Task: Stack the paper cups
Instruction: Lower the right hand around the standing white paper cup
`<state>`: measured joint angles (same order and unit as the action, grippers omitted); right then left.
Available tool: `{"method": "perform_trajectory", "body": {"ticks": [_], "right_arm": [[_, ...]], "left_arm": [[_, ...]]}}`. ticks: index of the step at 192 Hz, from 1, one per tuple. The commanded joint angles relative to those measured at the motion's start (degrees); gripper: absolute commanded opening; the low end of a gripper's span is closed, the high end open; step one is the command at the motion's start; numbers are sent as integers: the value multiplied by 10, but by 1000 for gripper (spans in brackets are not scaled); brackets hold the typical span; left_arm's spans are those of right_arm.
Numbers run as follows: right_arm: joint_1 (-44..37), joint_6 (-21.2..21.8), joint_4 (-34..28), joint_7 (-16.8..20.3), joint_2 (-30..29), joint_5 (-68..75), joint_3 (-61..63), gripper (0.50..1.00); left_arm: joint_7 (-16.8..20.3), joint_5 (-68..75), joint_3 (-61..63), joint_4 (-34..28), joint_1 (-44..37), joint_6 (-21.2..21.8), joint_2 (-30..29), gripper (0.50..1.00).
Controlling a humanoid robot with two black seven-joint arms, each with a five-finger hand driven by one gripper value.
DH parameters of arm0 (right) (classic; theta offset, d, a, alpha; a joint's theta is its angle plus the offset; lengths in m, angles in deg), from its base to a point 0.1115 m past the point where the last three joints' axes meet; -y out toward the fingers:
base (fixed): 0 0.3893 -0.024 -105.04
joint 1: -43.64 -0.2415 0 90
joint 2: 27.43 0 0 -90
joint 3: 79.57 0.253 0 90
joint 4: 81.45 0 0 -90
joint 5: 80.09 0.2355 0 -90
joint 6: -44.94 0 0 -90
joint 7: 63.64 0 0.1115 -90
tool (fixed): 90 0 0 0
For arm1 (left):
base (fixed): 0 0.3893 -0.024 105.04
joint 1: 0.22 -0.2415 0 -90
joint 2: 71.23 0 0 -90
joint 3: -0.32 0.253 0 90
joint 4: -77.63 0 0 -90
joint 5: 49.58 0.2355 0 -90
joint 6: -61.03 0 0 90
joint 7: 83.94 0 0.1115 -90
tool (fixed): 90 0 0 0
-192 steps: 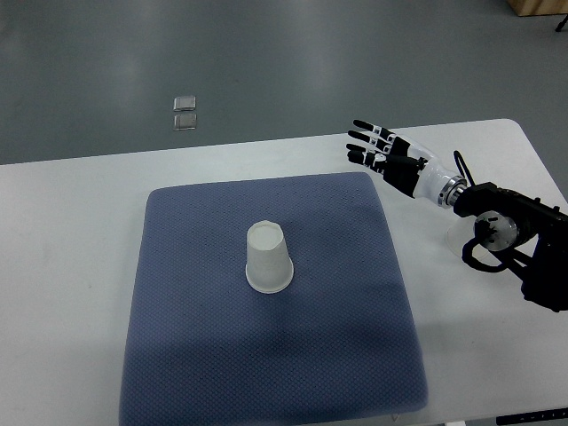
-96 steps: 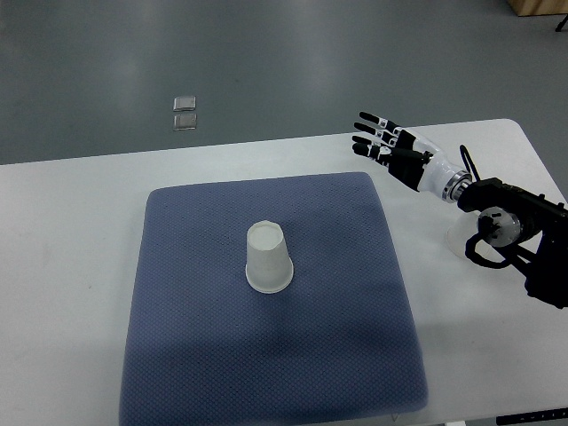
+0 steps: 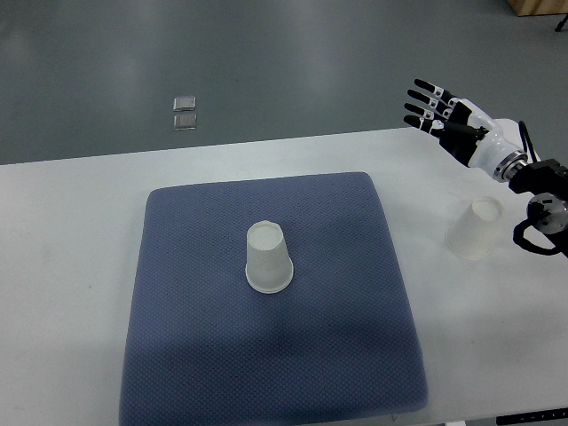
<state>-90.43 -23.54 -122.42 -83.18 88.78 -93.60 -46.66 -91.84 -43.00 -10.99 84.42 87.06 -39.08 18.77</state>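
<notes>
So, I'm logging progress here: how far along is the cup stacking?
Nothing is stacked. One paper cup sits upside down on the blue mat; the second cup stands upside down on the white table, off the mat. The right hand is open and holds nothing. Grasping and stacking remain.

Mat (image 3: 222,355): bare on every side of the inverted cup (image 3: 268,258) standing near its middle; that cup is the only obstacle on it.
Right of the mat: a second inverted cup (image 3: 476,228) stands on the counter (image 3: 71,266), well apart from the mat's edge.
Right hand (image 3: 444,120): raised beyond the second cup, fingers (image 3: 424,99) spread.
Left of the mat: open counter.
</notes>
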Motion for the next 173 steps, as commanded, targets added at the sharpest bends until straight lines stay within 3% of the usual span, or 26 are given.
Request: {"method": "perform_trajectory", "body": {"ticks": [1,43,102,135,173], "right_arm": [[-14,22,0,0,34,-34,0,928],[-37,74,-3,-3,97,-161,1,928],[-51,79,-10,-4,126,-410,-1,928],[-52,79,-69,-51,179,-505,-18,926],[-60,75,-128,-60,219,-567,-54,926]], "left_arm": [[0,0,0,0,0,0,0,1000],[0,0,0,0,0,0,0,1000],[0,0,1,-1,0,0,0,1000],[0,0,0,-1,0,0,0,1000],[0,0,0,-1,0,0,0,1000]]}}
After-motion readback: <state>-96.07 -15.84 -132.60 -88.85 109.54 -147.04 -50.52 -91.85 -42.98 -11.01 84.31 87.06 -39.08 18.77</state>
